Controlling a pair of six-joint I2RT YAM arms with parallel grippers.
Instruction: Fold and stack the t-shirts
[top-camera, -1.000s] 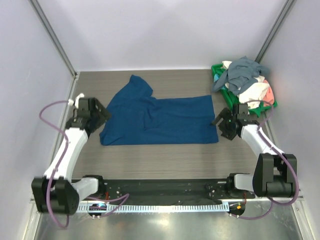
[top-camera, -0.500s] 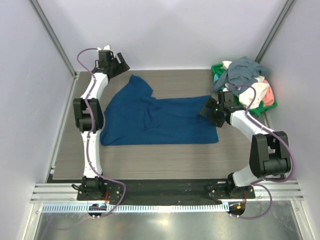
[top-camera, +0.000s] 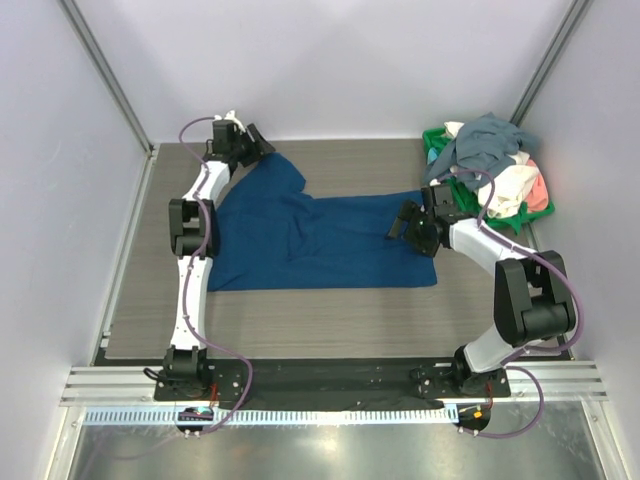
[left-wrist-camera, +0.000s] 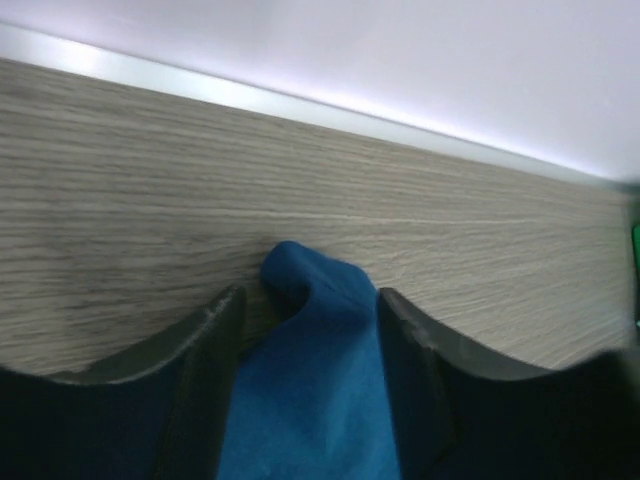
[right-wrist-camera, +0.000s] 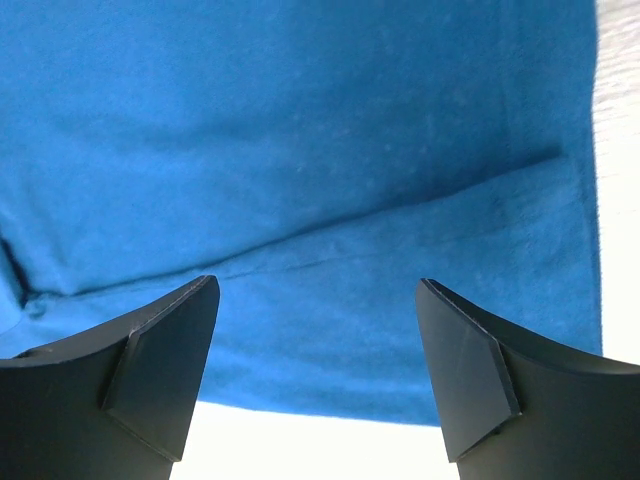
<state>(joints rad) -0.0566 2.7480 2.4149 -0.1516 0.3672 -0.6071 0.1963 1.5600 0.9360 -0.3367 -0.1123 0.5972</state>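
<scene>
Wood-grain table (top-camera: 330, 300): your blue t-shirt (top-camera: 330, 240) lies partly folded beside the green basket (top-camera: 434, 152), with the other t-shirts (top-camera: 495, 165) heaped inside it. Left gripper (left-wrist-camera: 305, 300), fingers apart, straddles the sleeve (left-wrist-camera: 300, 270) farthest from the basket. Right gripper (right-wrist-camera: 315, 300), fingers wide, hovers over the nearest hem (right-wrist-camera: 400, 370). I judge nothing fully folded or stacked yet.

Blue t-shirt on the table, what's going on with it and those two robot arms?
A blue cotton t-shirt lies partly folded on the wood-grain table. The left arm's fingers straddle the tip of its far sleeve, apart, not pinching yet. The right arm's fingers hang wide open over the hem end. More shirts are heaped in the green plastic basket at the far right.
</scene>
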